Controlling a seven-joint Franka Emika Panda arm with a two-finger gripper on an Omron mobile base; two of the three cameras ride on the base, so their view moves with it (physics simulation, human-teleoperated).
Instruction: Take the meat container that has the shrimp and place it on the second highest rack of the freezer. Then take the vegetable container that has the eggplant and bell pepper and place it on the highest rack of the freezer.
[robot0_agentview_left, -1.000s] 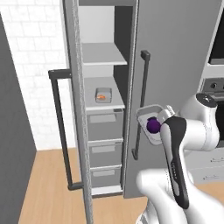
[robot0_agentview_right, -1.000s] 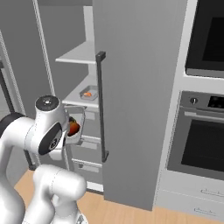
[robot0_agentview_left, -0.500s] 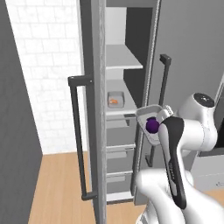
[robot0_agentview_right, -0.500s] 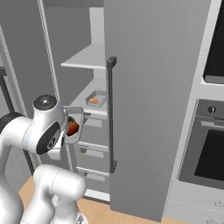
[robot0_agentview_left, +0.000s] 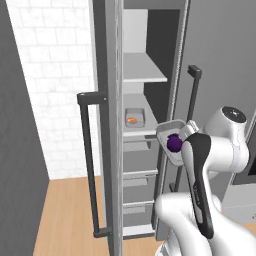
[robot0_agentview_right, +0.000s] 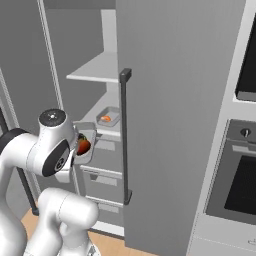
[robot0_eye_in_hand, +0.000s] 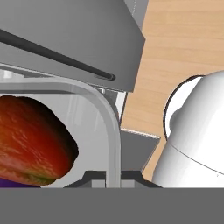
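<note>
- The freezer (robot0_agentview_left: 145, 120) is seen at frame centre in the left base view, with its left door standing open and the right one shut; its top is cut off by the upper edge.
- The highest rack (robot0_agentview_left: 142, 70) is shown as a flat light-grey shelf in the upper centre of the left base view; its left part is hidden behind the near door edge.
- On the rack just below it, a small grey meat container (robot0_agentview_left: 133, 117) is seen lying flat, with the shrimp (robot0_agentview_left: 131, 120) inside as a tiny orange spot; its shape is too small to make out.
- The same meat container (robot0_agentview_right: 109, 117) and shrimp (robot0_agentview_right: 105, 118) are seen left of centre in the right base view.
- The vegetable container (robot0_agentview_left: 172, 141) is held up in front of the open freezer, right of centre in the left base view, roughly level.
- The eggplant (robot0_agentview_left: 174, 143) is visible in it as a dark purple ball; the bell pepper is hidden from this side.
- In the right base view the vegetable container (robot0_agentview_right: 85, 145) is partly covered by the arm's round joint, and the bell pepper (robot0_agentview_right: 83, 146) shows as an orange-red patch.
- In the hand view the bell pepper (robot0_eye_in_hand: 33, 142) lies at lower left, cut off by the left edge; a purple sliver of eggplant (robot0_eye_in_hand: 15, 183) shows beneath it.
- The gripper (robot0_eye_in_hand: 113, 177) is seen at the bottom of the hand view, its jaws clamped on the rim of the vegetable container (robot0_eye_in_hand: 111, 127); the fingertips are largely cut off.
</note>
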